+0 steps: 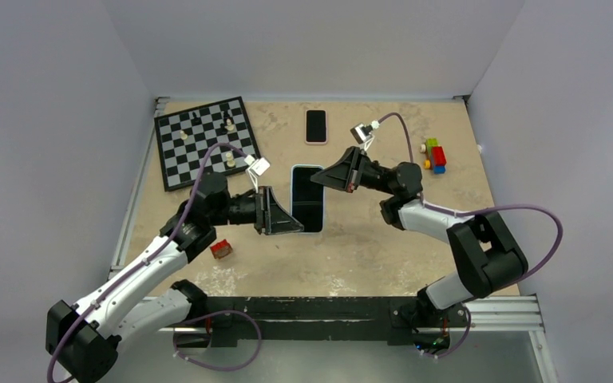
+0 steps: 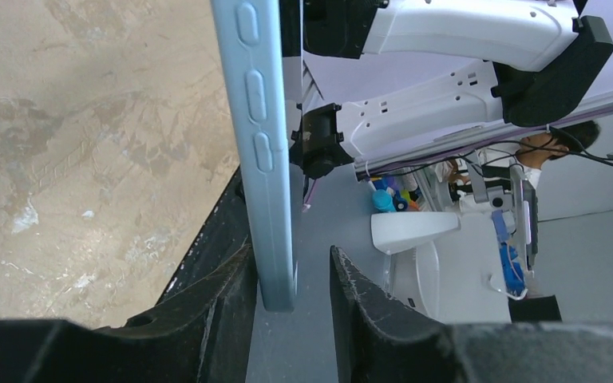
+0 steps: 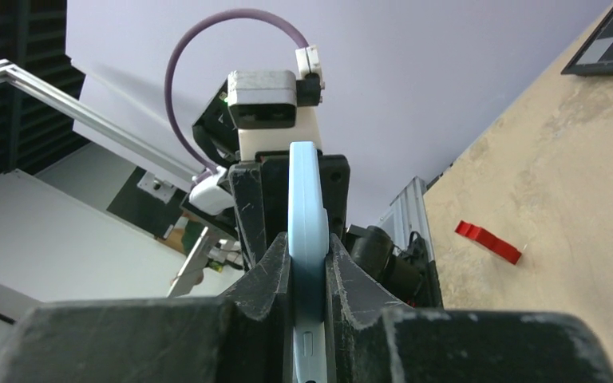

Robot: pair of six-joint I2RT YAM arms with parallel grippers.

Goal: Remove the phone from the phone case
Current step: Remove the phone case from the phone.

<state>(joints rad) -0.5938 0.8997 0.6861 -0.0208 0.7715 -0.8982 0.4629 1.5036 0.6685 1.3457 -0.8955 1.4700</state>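
A phone with a dark screen sits in a light blue case [image 1: 307, 198] and is held flat above the table between both grippers. My right gripper [image 1: 325, 178] is shut on the case's far right part; in the right wrist view both fingers [image 3: 275, 271] press the blue case [image 3: 306, 199]. My left gripper [image 1: 291, 223] straddles the case's near left edge. In the left wrist view the case's edge [image 2: 259, 144] with its side buttons rests against the left finger [image 2: 227, 287], and a gap separates it from the right finger [image 2: 359, 295].
A second phone in a pink case [image 1: 316, 126] lies at the back centre. A chessboard with pieces [image 1: 205, 142] is at the back left. Coloured bricks [image 1: 435, 155] are at the right. A small red piece [image 1: 222, 249] lies near the left arm.
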